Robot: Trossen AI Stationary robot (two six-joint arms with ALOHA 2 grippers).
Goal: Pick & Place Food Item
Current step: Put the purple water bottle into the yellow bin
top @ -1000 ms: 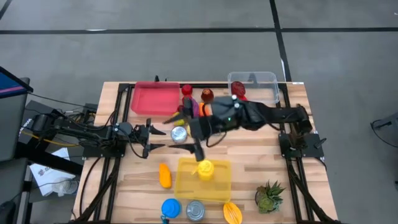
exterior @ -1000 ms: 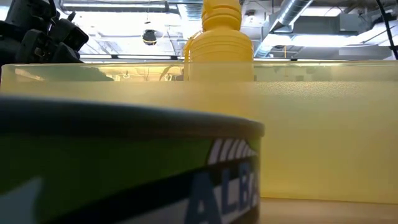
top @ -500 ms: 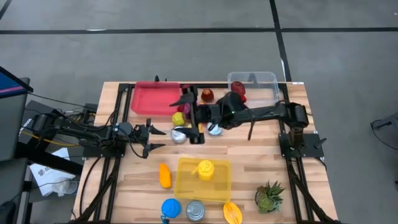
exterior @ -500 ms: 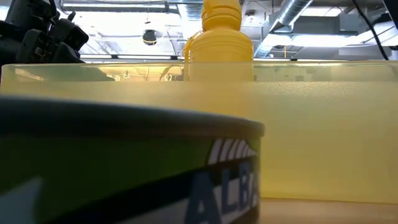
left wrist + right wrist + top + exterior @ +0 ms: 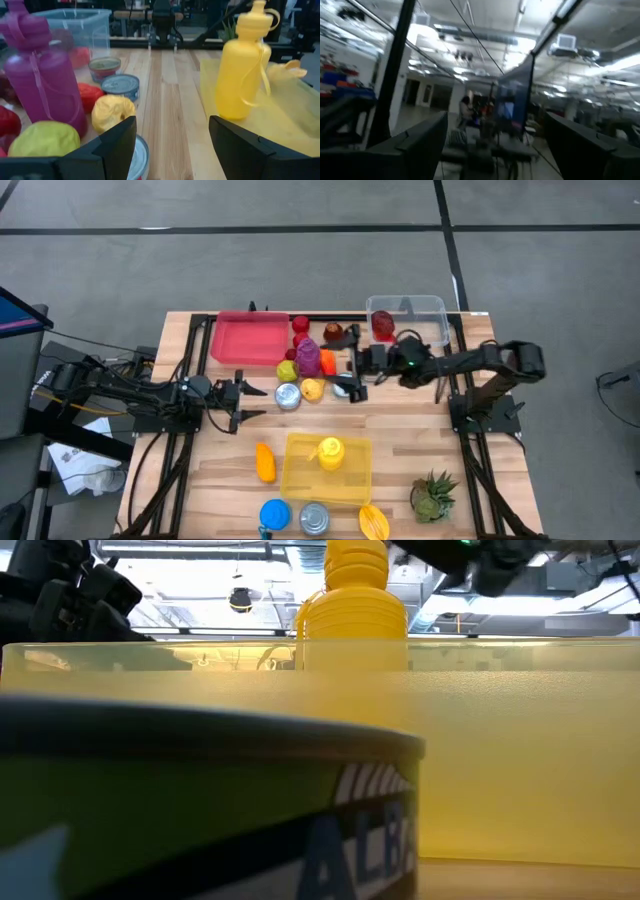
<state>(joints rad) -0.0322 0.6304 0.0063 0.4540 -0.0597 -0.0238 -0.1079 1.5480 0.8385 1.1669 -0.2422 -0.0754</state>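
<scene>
Yellow bottle (image 5: pixel 329 451) stands in the near yellow bin (image 5: pixel 300 480); left gripper (image 5: pixel 243 403) waits open, empty; farther, right gripper (image 5: pixel 352 373) hovers open, empty, beside crowded food (image 5: pixel 311 390); descending could scatter neighbours

I'm working in what looks like a lab or workshop: exposed ceiling ducts (image 5: pixel 480 580), grey floor (image 5: pixel 300 270), wooden bench (image 5: pixel 400 430).
</scene>
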